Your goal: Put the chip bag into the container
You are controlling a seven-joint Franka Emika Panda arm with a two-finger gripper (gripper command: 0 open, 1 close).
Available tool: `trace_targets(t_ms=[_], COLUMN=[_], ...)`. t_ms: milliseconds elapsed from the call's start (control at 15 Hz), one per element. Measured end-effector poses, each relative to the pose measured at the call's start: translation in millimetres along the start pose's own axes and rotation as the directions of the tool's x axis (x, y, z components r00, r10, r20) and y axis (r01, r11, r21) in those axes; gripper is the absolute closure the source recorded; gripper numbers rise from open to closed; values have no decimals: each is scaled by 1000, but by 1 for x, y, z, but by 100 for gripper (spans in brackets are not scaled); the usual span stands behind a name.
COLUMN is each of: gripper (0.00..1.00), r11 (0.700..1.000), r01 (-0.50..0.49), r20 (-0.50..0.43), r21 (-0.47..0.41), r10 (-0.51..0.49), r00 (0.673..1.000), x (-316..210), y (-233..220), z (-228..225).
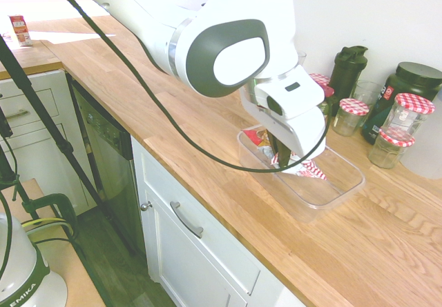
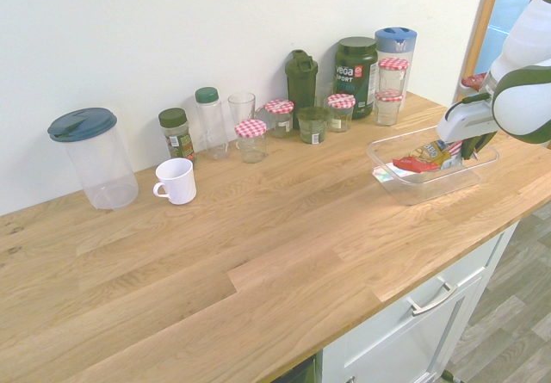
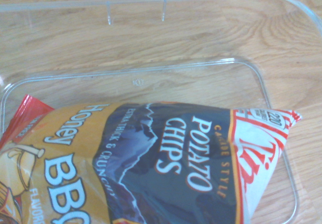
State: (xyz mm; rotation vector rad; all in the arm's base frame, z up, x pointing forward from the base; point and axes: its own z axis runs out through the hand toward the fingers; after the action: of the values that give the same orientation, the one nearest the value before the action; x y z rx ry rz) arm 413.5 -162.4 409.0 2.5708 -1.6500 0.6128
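Observation:
The chip bag [image 2: 420, 157] has red-and-white striped ends, a dark blue panel and an orange end. It hangs tilted inside the container [image 2: 398, 186], a clear shallow tub near the counter's front edge. My gripper [image 1: 284, 158] reaches down into the tub and is shut on the bag's edge. The striped end [image 1: 307, 170] shows beside the fingers. In the wrist view the chip bag [image 3: 166, 168] lies just over the container's floor, with the container's far rim [image 3: 151, 2] beyond it. The arm hides part of the bag in the first exterior view.
Jars with red-checked lids [image 1: 353, 115], a dark shaker bottle [image 1: 347, 69] and a dark green tub [image 2: 355, 64] stand along the wall behind the tub. Further along are a white mug [image 2: 176, 180] and a tall clear pitcher [image 2: 90, 157]. The counter edge [image 1: 228, 207] runs close by.

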Motion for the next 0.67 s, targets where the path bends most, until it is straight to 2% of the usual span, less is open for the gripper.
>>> trace_targets(t_ms=[133, 200, 667], gripper=[100, 0, 0], r11=[1000, 1000, 1000], r01=[4, 0, 7], r20=[0, -1, -5], r21=[-2, -3, -31], r10=[-4, 0, -7], r00=[1000, 1000, 1000], x=[0, 0, 4], y=[-1, -2, -5], z=[2, 3, 3])
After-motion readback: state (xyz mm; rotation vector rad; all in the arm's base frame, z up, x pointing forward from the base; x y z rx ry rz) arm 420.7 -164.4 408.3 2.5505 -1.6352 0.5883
